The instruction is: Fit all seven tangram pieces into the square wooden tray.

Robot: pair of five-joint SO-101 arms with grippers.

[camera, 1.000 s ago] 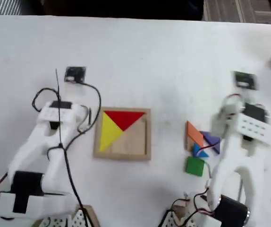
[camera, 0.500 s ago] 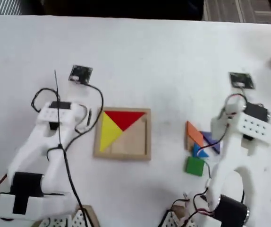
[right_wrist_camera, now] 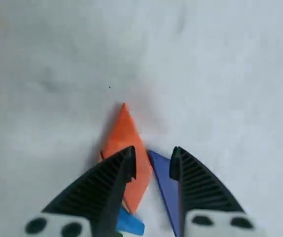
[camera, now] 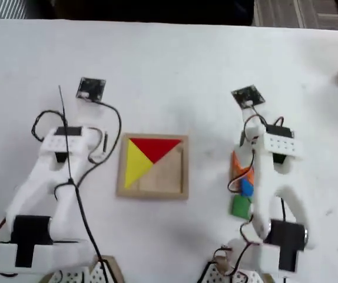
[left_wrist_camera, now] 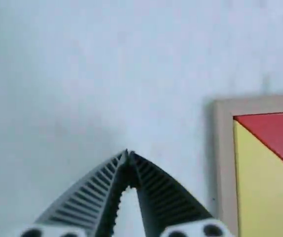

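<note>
Right tool (right_wrist_camera: 153, 153): open just a narrow bit, empty, hanging over the orange piece (right_wrist_camera: 124, 131) and purple piece (right_wrist_camera: 162, 185)
How I'd do it: centre on the orange piece alone and pinch its long edges, so the neighbours don't get dragged
Left tool (left_wrist_camera: 128, 155): pinched together, empty, over bare surface (left_wrist_camera: 82, 74) left of the tray (camera: 152, 194)
Pieces: red triangle (camera: 154, 147) and yellow triangle (camera: 135, 164) seated in the tray; the rest, green square (camera: 240, 207) included, bunched to its right; flat painted wood
</note>
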